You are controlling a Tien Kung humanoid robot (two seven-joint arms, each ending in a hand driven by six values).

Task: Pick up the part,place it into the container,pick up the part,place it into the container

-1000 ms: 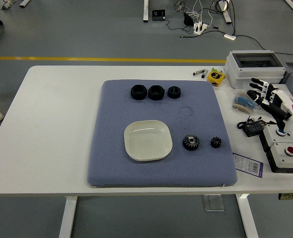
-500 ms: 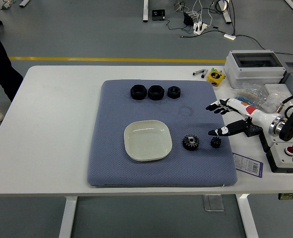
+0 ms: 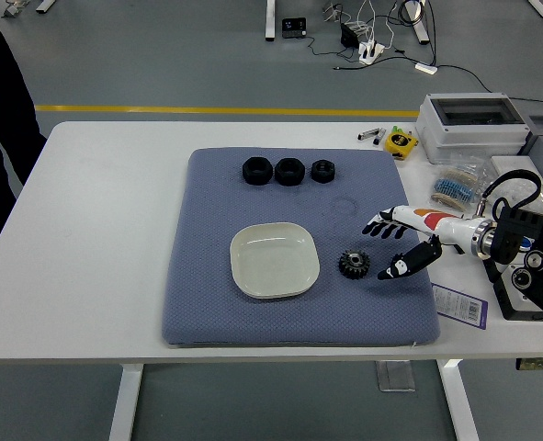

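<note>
Three nuts [image 3: 288, 171] at 12 o'clock, one dish [image 3: 274, 260], one gear [image 3: 353, 265] visible. The right hand [image 3: 401, 246], fingers spread, seems to cover a second gear.

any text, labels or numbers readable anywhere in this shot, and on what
Nothing can be read at this size.
Purple card at the table's right edge: print too small to read.
Small black device on the floor beyond the table: a lit display, blurred.
Yellow tape measure: no legible marking.
Right hand: red and orange patches, no letters.
</note>
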